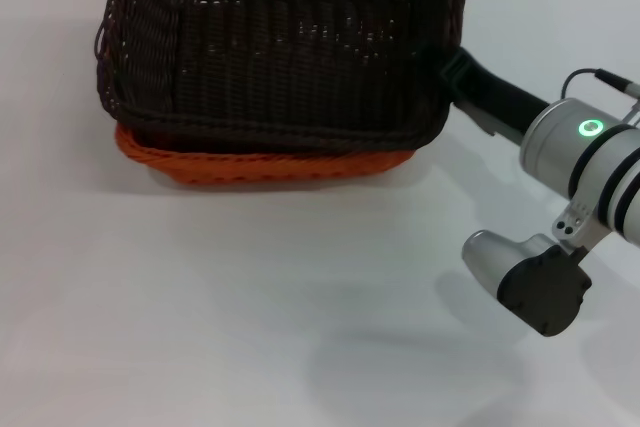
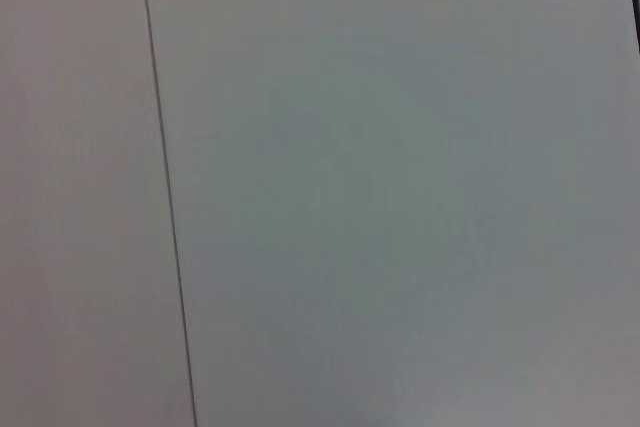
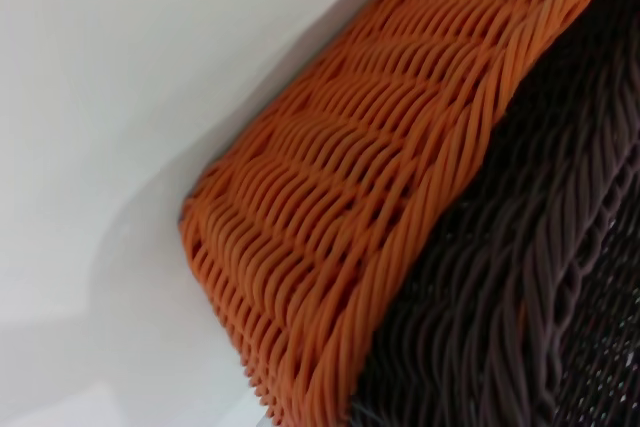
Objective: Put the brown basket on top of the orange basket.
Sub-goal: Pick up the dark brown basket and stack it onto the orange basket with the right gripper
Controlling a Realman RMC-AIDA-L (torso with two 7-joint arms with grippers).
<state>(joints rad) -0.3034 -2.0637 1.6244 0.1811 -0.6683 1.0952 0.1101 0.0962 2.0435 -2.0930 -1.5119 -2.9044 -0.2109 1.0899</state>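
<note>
The brown basket [image 1: 280, 42] sits on top of the orange basket [image 1: 265, 165] at the back of the white table in the head view. Only the orange basket's near rim shows under it. My right gripper [image 1: 452, 75] is against the brown basket's right side, level with its rim, and its tip is hidden by the weave. The right wrist view shows the orange basket's wall [image 3: 370, 197] close up, with the brown basket [image 3: 540, 287] lying against its rim. My left gripper is out of view.
The white tabletop [image 1: 250, 307] stretches in front of the baskets. My right arm's silver wrist [image 1: 590, 162] and its camera housing [image 1: 535, 287] hang over the table's right side. The left wrist view shows only a pale surface with a thin seam [image 2: 165, 197].
</note>
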